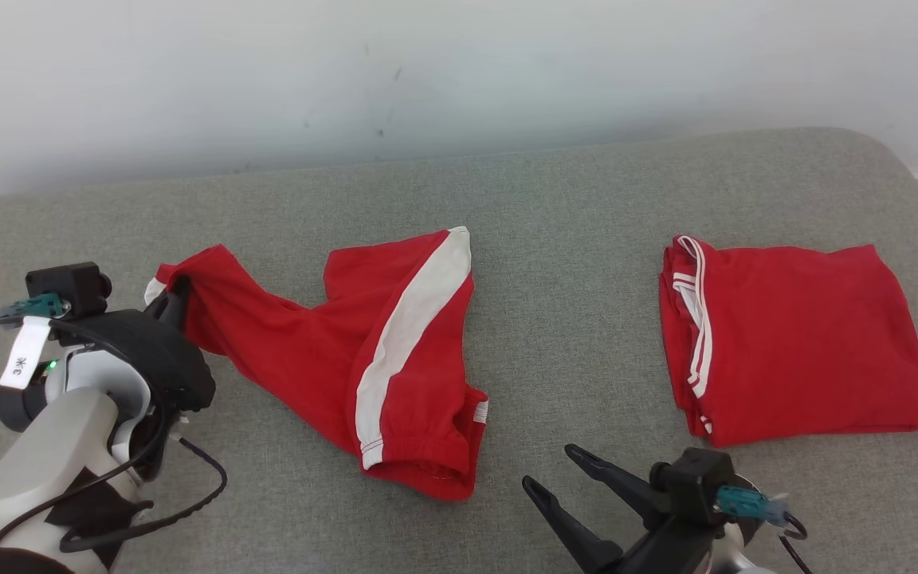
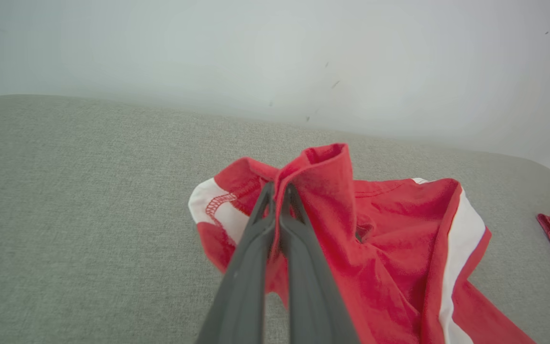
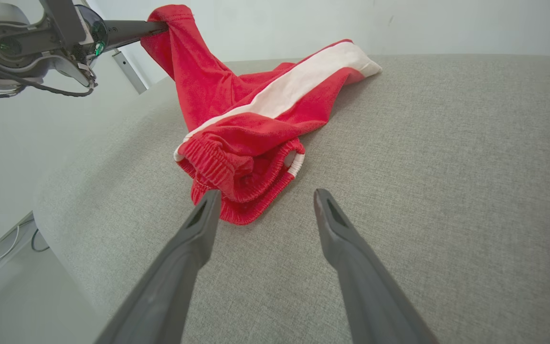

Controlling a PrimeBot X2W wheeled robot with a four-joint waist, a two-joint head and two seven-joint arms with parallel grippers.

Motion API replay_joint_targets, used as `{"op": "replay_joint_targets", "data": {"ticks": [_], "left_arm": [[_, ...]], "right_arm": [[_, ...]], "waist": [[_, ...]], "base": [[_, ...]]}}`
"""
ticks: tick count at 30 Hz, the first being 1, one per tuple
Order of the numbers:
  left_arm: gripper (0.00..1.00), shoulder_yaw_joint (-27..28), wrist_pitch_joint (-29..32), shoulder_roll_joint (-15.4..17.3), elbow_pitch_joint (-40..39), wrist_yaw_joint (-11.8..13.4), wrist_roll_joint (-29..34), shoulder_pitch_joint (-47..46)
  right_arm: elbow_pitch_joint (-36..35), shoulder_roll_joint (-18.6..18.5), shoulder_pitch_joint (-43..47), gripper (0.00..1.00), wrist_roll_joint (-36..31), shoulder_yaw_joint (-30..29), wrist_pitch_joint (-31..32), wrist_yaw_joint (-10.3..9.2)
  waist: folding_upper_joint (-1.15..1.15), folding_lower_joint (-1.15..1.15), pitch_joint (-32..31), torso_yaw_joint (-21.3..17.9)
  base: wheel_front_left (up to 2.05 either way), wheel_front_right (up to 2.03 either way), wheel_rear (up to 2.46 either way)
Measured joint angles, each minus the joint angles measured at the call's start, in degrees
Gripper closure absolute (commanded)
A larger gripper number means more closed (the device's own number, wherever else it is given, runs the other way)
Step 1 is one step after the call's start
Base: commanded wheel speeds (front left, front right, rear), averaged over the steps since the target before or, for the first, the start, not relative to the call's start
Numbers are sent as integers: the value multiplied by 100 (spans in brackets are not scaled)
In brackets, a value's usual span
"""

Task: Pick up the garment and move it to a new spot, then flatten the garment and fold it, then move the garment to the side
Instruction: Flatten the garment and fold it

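left end effector (image 2: 280,187): clenched on garment (image 1: 323,351) edge | right end effector (image 1: 548,466): spread, empty

I seem to be in a bare test room, more lab than home. Before me a wide bench (image 1: 555,199) padded in grey cloth stands against a plain white wall (image 1: 427,72) marked with a few scuffs. Loose cables (image 3: 34,240) lie on the pale floor (image 3: 12,296) beside it.

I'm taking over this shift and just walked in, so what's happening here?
The left gripper is shut on one end of the red shorts, holding it above the grey cushion while the rest lies crumpled. The right gripper hovers open near the waistband. A second red garment lies folded to the right.
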Motion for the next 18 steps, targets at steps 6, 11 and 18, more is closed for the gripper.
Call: {"op": "replay_joint_targets", "data": {"ticks": [6, 11, 18], "left_arm": [[100, -54, -48, -155, 64, -46, 1, -13], [100, -69, -96, -260, 118, -93, 2, -66], [100, -89, -149, -300, 167, -101, 2, -65]], "right_arm": [[209, -58, -304, 0, -7, 520, 222, 0], [670, -110, -707, 0, -154, 622, 286, 0], [1260, -20, -1323, 0, -3, 662, 244, 1]], "waist": [[0, 0, -3, 62], [0, 0, -26, 156], [0, 0, -44, 252]], "base": [[0, 0, 0], [0, 0, 0], [0, 0, 0]]}}
